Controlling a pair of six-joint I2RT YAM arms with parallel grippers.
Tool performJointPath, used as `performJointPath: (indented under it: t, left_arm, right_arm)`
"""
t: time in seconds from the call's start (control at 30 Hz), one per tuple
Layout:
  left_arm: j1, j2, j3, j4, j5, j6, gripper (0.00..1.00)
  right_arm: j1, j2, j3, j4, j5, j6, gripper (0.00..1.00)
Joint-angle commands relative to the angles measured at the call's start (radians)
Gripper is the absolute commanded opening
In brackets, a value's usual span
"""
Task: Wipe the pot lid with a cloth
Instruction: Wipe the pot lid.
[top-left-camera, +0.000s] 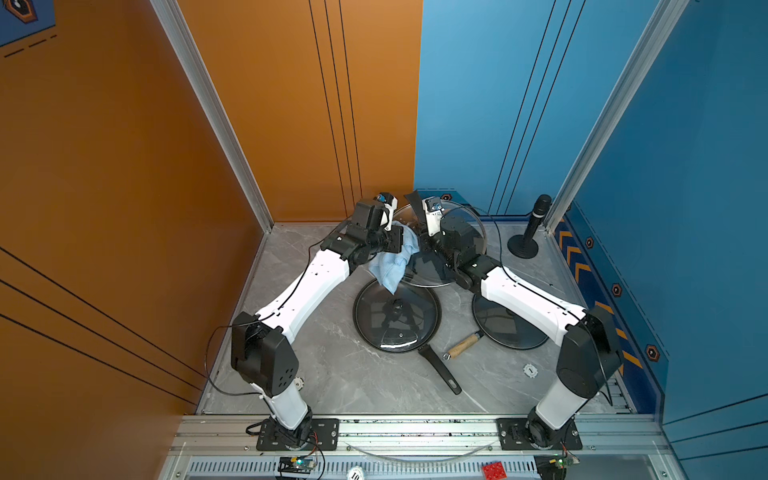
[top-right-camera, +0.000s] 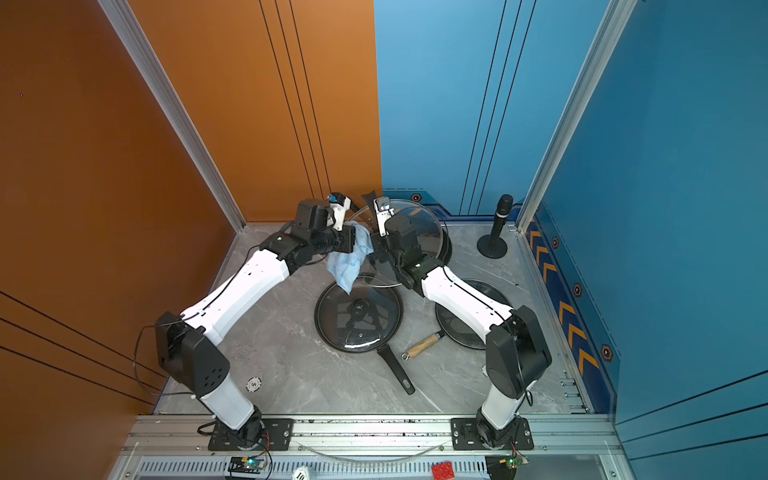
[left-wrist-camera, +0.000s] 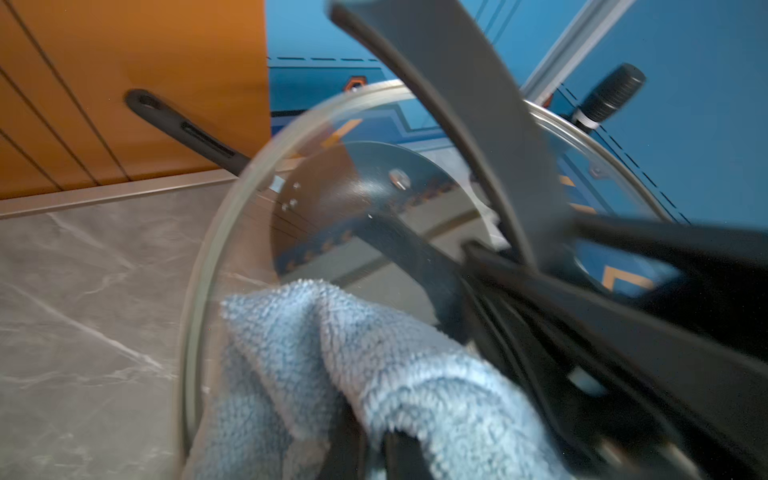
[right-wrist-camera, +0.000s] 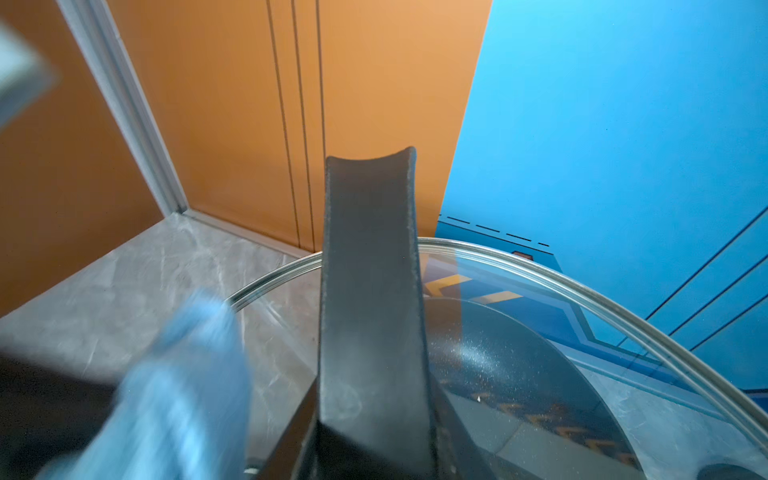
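- Two walls meet behind the raised lid (top-left-camera: 432, 272): an orange wall (top-left-camera: 291, 104) to its left and a blue wall (top-left-camera: 498, 104) to its right, with a grey marble tabletop (top-left-camera: 332, 374) beneath.
- The left gripper (top-left-camera: 400, 241) pinches the cloth (top-left-camera: 392, 266) at the lid's left edge, its fingers buried in the folds.
- The right gripper (top-left-camera: 424, 244) is clamped on the lid's black handle (top-left-camera: 414, 203).
- Three pans (top-left-camera: 361, 328), one half hidden behind the lid; two glass lids; one cloth; one microphone (top-left-camera: 536, 220).

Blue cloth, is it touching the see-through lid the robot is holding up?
Touching. In the left wrist view the cloth is bunched right against the glass lid, inside its rim, with no gap showing.
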Motion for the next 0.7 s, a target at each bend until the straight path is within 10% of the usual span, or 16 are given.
performJointPath:
  t: [0.0,0.3,0.67]
  left_arm:
    - [0.037,0.053,0.074,-0.052,-0.058,0.001,0.0]
    - [0.059,0.025,0.103,-0.075,-0.128,0.019,0.0]
    - [-0.111,-0.128,-0.086,-0.025,0.105,0.104,0.0]
  right_arm:
    - [0.031,-0.164,0.012,0.092,-0.066,-0.083,0.0]
    - [0.041,-0.196,-0.042,0.092,0.039,-0.127,0.0]
    - [-0.062,-0.028,0.051,0.241,-0.008,0.04,0.0]
